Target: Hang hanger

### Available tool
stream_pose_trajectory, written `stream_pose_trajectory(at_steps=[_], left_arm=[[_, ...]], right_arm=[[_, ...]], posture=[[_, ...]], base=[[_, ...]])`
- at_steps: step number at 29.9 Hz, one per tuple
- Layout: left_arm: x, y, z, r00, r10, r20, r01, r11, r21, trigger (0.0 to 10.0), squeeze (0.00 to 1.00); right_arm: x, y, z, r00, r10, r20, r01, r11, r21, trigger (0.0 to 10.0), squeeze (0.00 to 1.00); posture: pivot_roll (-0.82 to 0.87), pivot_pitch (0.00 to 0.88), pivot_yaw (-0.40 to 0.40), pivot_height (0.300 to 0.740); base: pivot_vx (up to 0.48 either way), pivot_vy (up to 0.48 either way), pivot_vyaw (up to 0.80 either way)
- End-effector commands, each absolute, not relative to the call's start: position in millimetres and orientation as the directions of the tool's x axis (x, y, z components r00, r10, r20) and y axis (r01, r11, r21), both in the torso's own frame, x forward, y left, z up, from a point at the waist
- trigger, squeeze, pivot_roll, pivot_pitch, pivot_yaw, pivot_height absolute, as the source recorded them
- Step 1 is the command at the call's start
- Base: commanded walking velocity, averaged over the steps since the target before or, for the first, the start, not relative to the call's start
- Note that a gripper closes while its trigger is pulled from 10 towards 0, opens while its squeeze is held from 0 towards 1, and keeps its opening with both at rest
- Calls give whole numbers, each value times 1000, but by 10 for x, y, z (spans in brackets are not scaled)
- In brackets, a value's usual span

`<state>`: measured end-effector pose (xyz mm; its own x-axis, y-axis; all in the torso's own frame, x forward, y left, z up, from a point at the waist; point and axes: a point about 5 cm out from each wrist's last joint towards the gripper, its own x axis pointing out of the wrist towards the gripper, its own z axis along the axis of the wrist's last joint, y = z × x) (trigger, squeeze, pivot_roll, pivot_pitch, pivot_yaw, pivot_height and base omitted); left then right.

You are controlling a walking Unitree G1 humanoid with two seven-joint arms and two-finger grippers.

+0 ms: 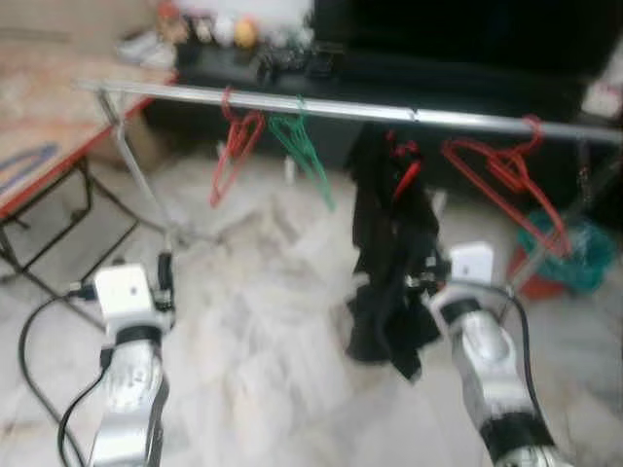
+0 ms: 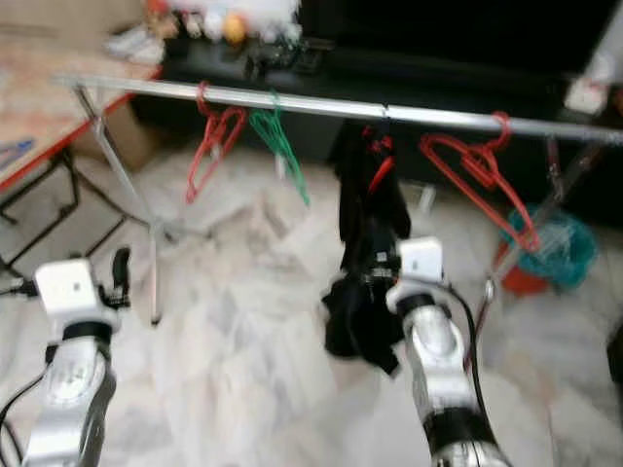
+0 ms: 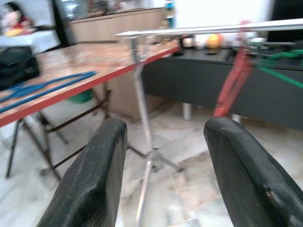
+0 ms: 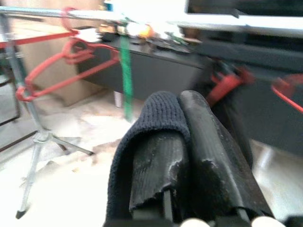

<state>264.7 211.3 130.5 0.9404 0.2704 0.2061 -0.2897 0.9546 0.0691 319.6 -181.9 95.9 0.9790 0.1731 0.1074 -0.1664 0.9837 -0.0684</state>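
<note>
Left hand (image 1: 165, 277): raised low ahead of the rail's left end, released; fingers (image 3: 90, 179) spread wide with nothing between them.
Right hand (image 4: 182, 156): raised under the middle of the rail, clenched on a fold of the black cloth (image 1: 389, 282), which wrapped over one finger.
Rail (image 1: 321, 105): silver, running across above and beyond both hands, on a thin tripod leg (image 1: 146, 190) ahead of the left hand.
Cloth hanger (image 1: 404, 165): red, on the rail straight above the right hand, carrying the black cloth, which hung down to that hand.
Red hanger (image 1: 234, 146): bare, on the rail beyond the left hand, toward the right hand's side.
Green hanger (image 1: 307, 156): bare, on the rail just beside the red one, between it and the cloth.
Far hanger (image 1: 506, 180): red, bare, tilted, on the rail beyond the right hand and to its outer side.
Bench (image 1: 44, 146): red-edged, wood-topped, outward of the left hand, on black folding legs.
Basket (image 1: 574, 253): teal, on the floor beyond the right hand, under the rail's right end.
Cabinet (image 1: 409, 73): dark, low, behind the rail.
Floor (image 1: 263, 321): pale marble, below both hands; blurred.
</note>
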Motion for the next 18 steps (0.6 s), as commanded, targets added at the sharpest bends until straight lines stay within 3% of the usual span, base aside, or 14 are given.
stream_pose_trajectory(at_steps=[1,18], left_arm=[[2633,2169,1314,937,285,204,-305,949,77,10000,0],[2660,2164,1330,940,271,208,-290,955,68,10000,0]], right_arm=[[3257,-1725,1097,968,194,157,-189,981,-50,10000,0],[3266,-1588,1085,959,261,113,-257,965,-45,10000,0]], posture=[[17,84,-26,740],[17,71,-26,740]], base=[[281,0,0],[283,0,0]])
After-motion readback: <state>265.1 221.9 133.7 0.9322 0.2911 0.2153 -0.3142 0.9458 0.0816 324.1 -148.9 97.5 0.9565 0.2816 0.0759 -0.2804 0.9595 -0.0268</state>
